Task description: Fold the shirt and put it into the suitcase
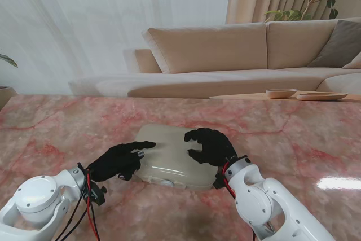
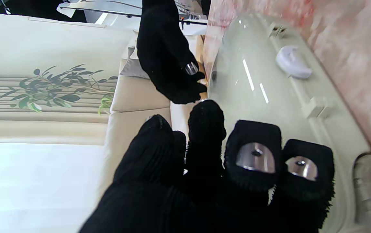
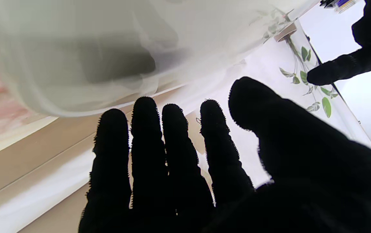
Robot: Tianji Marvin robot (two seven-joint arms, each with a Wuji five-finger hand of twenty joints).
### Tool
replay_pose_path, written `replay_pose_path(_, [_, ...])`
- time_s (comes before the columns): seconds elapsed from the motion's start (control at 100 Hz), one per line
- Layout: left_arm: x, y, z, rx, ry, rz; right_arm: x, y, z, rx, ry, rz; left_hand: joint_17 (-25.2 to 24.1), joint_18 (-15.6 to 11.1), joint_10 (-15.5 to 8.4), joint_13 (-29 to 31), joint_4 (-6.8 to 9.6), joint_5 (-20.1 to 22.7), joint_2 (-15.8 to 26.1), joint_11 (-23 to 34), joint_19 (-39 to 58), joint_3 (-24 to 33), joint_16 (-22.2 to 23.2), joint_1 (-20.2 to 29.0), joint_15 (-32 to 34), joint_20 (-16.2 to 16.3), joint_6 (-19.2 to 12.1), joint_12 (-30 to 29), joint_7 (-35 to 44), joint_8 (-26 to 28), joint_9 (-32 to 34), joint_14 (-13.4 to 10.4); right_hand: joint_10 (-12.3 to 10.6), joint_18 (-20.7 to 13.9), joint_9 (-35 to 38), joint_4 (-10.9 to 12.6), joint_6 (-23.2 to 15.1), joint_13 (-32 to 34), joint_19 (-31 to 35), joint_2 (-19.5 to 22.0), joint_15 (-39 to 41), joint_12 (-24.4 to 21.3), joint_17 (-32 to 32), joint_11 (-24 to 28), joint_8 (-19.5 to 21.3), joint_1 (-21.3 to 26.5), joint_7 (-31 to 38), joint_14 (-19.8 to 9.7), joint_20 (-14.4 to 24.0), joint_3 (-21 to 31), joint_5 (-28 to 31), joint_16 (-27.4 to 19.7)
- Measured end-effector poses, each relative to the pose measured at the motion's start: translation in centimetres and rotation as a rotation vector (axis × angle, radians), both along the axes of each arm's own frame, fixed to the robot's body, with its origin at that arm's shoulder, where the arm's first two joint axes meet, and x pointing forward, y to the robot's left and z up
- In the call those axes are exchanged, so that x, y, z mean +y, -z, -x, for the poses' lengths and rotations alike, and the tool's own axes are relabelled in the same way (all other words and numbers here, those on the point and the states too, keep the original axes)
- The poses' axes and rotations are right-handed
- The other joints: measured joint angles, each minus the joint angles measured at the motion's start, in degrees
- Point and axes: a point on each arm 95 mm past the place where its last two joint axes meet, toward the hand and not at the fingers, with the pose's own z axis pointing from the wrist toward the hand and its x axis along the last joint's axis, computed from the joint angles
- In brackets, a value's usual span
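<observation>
A closed cream suitcase (image 1: 169, 156) lies near the middle of the pink marble table (image 1: 67, 122). The left hand (image 1: 115, 162) moves above its left edge, index finger extended, grasping nothing. The right hand (image 1: 210, 145) is part open above the lid's right side. No readable writing shows.

A pink, red-veined marble surface (image 1: 67, 122) fills the room's foreground, glossy enough to catch a bright glare near its right edge. One thing lies directly on it: a closed pale-cream suitcase (image 1: 166, 165), near the middle.
</observation>
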Motion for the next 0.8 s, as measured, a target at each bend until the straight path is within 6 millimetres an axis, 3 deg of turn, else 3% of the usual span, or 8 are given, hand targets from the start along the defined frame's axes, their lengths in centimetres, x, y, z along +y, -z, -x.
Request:
replay_pose_path(0.14, [0.1, -1.0, -0.7, -0.073, -0.060, -0.042, -1.0, -0.9, 0.1, -0.026, 0.048, -0.002, -2.87, 0.66, 0.52, -2.61, -0.01, 0.76, -0.03, -2.00, -1.91, -0.50, 0.27, -0.68, -2.46, 1.15, -0.06, -0.02, 0.01, 0.04, -1.40, 1.24, 0.02, 0.01, 0.00, 0.00, -0.02, 0.00, -0.01, 0.00, 0.00, 0.00, 0.00, 0.00, 0.00, -0.02, 0.00, 0.00, 0.00, -0.19, 0.00, 0.00])
replay_pose_path(0.23, [0.1, -1.8, -1.2, -0.122, -0.109, -0.069, -1.5, -1.3, 0.1, -0.039, 0.071, -0.002, -9.56, 1.45, 2.47, -7.65, -0.01, 0.76, -0.03, -6.95, -7.67, -1.04, 0.86, -2.05, -9.24, 1.87, 0.07, -0.90, 0.19, 0.74, -4.67, 4.16, 0.05, 0.01, 0.00, 0.00, -0.02, 0.00, -0.01, 0.06, 0.01, 0.01, 0.00, 0.00, 0.01, -0.02, 0.00, 0.00, 0.00, -0.21, 0.01, 0.00])
replay_pose_path(0.32, [0.2, -2.4, -1.5, -0.173, -0.136, -0.110, -2.2, -1.7, 0.2, -0.048, 0.095, -0.004, -17.50, 2.04, 4.61, -15.40, 0.03, 4.25, -0.03, -14.71, -15.45, -0.54, 0.88, -2.49, -19.61, 1.18, 0.96, -4.44, 2.74, 3.61, -8.68, 7.40, 0.09, 0.01, 0.01, 0.00, -0.02, 0.00, -0.01, 0.07, 0.01, 0.01, 0.00, 0.00, 0.01, -0.02, 0.00, 0.01, -0.01, -0.22, 0.01, 0.00])
replay_pose_path(0.4, [0.4, -2.9, -1.8, -0.218, -0.153, -0.155, -2.8, -2.1, 0.3, -0.058, 0.118, -0.003, -23.14, 2.60, 6.01, -20.26, 0.02, 6.22, -0.63, -21.52, -20.09, -0.54, 0.33, -2.53, -28.28, -1.86, 1.99, -8.01, 3.59, 6.29, -11.50, 9.30, 0.15, 0.02, 0.01, 0.00, -0.02, 0.00, -0.04, 0.23, 0.01, 0.01, 0.00, 0.00, 0.01, -0.07, 0.00, 0.05, -0.01, -0.80, 0.01, 0.00])
replay_pose_path(0.51, [0.8, -3.5, -2.2, -0.287, -0.223, -0.218, -3.5, -2.5, 0.5, -0.070, 0.146, -0.007, -28.16, 2.80, 7.38, -25.64, -0.11, 6.92, -0.63, -28.00, -24.34, -0.58, -3.14, -3.71, -38.57, -6.58, 2.26, -12.64, 3.04, 8.24, -14.58, 10.02, 0.21, 0.06, 0.01, 0.00, -0.02, 0.00, -0.07, 0.97, 0.01, 0.01, 0.00, -0.51, 0.01, -1.38, 0.00, 0.07, -0.02, -1.45, 0.01, 0.00])
replay_pose_path(0.8, [0.9, -4.3, -3.2, -0.535, -0.387, -0.437, -5.2, -3.0, 0.9, -0.097, 0.252, -0.033, -35.94, 3.27, 8.92, -35.70, -0.18, 7.08, -0.59, -42.90, -41.55, -0.58, -18.78, -8.46, -59.37, -18.25, 3.00, -24.70, 2.82, 8.35, -23.18, 9.99, 0.31, 0.76, 0.04, 0.00, -0.02, 0.00, -0.85, 3.37, -2.47, -0.22, -0.12, -2.65, 0.01, -2.18, -0.53, 0.40, -0.04, -4.78, 0.02, 0.00])
